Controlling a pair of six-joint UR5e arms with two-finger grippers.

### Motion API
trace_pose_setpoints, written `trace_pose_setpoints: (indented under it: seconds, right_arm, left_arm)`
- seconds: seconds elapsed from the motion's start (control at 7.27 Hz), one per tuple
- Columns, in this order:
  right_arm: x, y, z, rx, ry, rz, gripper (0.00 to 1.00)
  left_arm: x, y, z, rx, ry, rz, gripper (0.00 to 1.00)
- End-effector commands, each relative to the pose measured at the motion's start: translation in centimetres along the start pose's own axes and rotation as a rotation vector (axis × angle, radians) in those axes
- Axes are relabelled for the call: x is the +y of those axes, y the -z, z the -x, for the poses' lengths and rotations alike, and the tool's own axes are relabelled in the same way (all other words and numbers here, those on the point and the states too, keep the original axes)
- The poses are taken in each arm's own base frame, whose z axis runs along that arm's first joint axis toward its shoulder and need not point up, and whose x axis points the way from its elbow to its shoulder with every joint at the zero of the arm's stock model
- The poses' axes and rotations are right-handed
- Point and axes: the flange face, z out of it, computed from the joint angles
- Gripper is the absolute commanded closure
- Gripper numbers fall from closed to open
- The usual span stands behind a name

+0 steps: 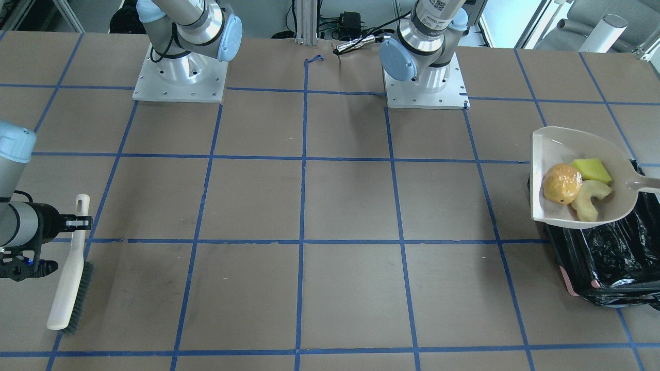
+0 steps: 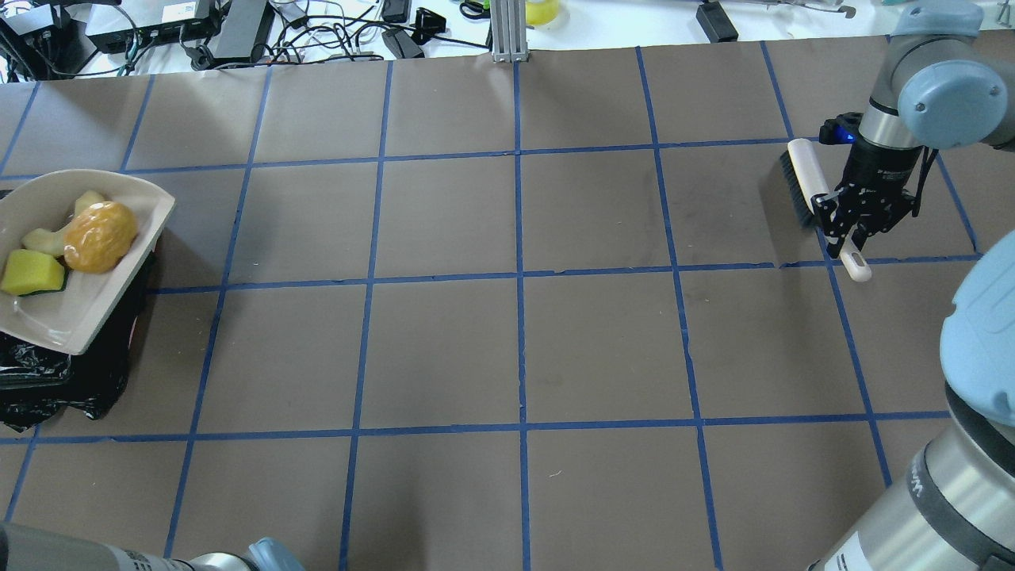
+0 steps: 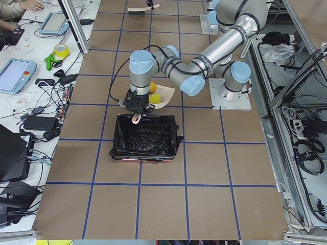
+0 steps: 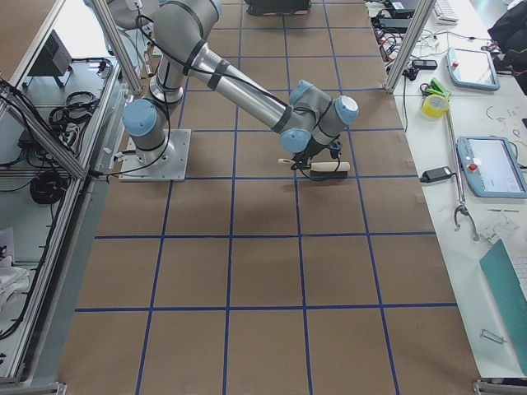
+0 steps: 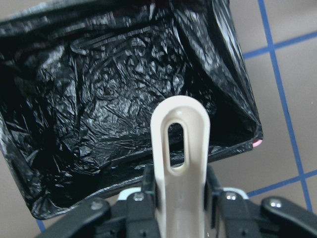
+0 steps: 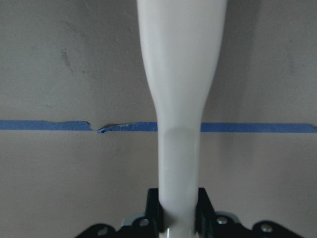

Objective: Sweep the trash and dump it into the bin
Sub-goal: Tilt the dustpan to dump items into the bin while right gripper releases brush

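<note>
The beige dustpan carries all the trash: an orange-brown lump, a yellow-green wedge and a pale crescent. It hangs at the black-lined bin's inner rim, with its handle over the bin's opening. My left gripper is shut on that handle. The trash also shows in the overhead view, in the dustpan above the bin. At the far end of the table my right gripper is shut on the handle of a white brush, held low over the table.
Brown table with a blue tape grid lies between the two arms. The arm bases stand at the robot's side. Cables and devices lie beyond the far table edge.
</note>
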Motion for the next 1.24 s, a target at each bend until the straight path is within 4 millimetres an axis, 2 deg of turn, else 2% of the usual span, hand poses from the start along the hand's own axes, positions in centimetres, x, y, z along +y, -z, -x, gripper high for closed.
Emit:
trace_pose_setpoints:
  seconds: [0.0, 0.28, 0.41, 0.83, 0.96, 1.1]
  right_arm:
    - [-0.1, -0.1, 0.0, 0.004, -0.001, -0.008, 0.43]
    - [-0.2, -0.1, 0.0, -0.004, -0.001, -0.013, 0.23]
    - [-0.1, 0.0, 0.0, -0.003, -0.001, -0.016, 0.19]
    - [0.1, 1.1, -0.1, 0.005, -0.006, -0.034, 0.10]
    - [0.6, 2.9, -0.1, 0.021, -0.015, -0.086, 0.02]
    - [1.5, 4.6, 0.0, 0.029, -0.019, -0.117, 0.01]
  left_arm:
    - [-5.2, -0.3, 2.7, 0.002, -0.085, -0.049, 1.00]
    - [-8.6, -2.1, 2.8, 0.020, -0.155, -0.131, 1.00]
    - [-9.8, -2.4, 2.4, 0.034, -0.219, -0.208, 1.00]
    - [-11.7, -3.1, 1.8, 0.056, -0.319, -0.384, 1.00]
    - [-11.9, -2.9, 1.8, 0.044, -0.349, -0.420, 1.00]
    - [-11.9, -2.5, 1.8, 0.045, -0.365, -0.443, 1.00]
